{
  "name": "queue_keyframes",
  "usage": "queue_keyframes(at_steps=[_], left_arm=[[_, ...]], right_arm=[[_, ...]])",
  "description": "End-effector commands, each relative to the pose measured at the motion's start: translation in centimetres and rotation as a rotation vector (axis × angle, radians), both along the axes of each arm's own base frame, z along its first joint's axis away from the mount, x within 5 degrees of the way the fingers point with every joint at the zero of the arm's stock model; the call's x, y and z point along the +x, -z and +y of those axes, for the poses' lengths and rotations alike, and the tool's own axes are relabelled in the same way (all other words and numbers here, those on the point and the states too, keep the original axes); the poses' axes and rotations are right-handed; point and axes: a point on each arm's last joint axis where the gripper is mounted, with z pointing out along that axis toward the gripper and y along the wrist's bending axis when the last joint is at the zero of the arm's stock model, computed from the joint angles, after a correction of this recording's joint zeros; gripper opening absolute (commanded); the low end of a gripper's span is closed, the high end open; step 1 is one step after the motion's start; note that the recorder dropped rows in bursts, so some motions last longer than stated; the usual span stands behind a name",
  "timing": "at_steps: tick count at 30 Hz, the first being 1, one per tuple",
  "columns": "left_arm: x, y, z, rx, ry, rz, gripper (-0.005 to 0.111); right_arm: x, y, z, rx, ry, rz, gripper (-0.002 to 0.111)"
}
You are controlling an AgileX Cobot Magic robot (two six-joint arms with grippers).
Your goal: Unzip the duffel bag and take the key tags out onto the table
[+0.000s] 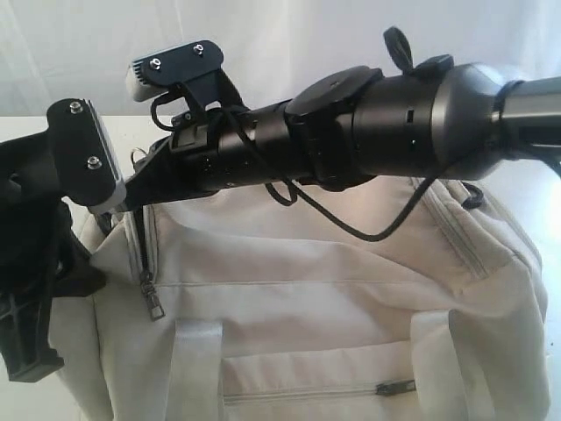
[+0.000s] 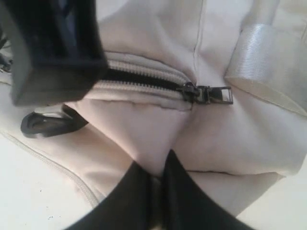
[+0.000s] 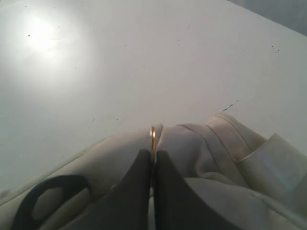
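A two-armed robot works the zipper at one end of the duffel bag (image 1: 351, 298), which sits on the white tabletop (image 3: 96, 72). The left end effector (image 2: 154, 175) is pinched together on a fold of the bag's fabric just below the zipper. The right end effector (image 3: 152, 153) is closed, with a thin brassy strip (image 3: 152, 136) at its tips; what the strip is cannot be told. The teeth are parted up to the zipper pull (image 2: 216, 94), which lies free. The key tags are nowhere in view and are presumably inside. For a clean unzip, the left pinch should probably hold the cloth taut while any pull runs straight along the teeth, not up and away from them, so the soft fabric does not bunch into the slider. The right arm (image 1: 351, 123) and its looping cable stretch across the bag's top, hiding how far the opening runs. A black D-ring (image 2: 45, 125) and a shiny webbing handle (image 2: 268, 67) sit close beside the zipper and could snag a finger. A second, closed zipper (image 1: 394, 387) crosses the front pocket.
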Motion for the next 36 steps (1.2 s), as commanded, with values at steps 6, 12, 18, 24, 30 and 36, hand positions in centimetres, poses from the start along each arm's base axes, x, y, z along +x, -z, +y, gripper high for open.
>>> queue_keyframes(at_steps=[6, 12, 18, 24, 30, 36], left_arm=[[-0.8, 0.4, 0.4, 0.032, -0.009, 0.072, 0.000], [-1.0, 0.3, 0.9, 0.072, -0.006, 0.074, 0.000], [-1.2, 0.2, 1.7, 0.144, -0.003, 0.067, 0.000], [-1.4, 0.1, 2.1, 0.172, -0.005, 0.065, 0.000], [-1.5, 0.1, 2.2, 0.185, -0.006, 0.074, 0.000], [-1.2, 0.0, 2.0, 0.148, -0.026, 0.043, 0.000]], right_arm=[[2.1, 0.0, -0.7, -0.023, 0.131, -0.056, 0.000], [3.2, 0.0, -2.3, -0.011, 0.152, -0.036, 0.000], [3.7, 0.0, -3.2, -0.004, 0.167, -0.028, 0.000], [3.7, 0.0, -3.1, -0.001, 0.157, -0.023, 0.000], [3.3, 0.0, -2.8, 0.011, 0.113, -0.005, 0.000], [3.0, 0.0, -2.6, 0.024, 0.076, 0.014, 0.000]])
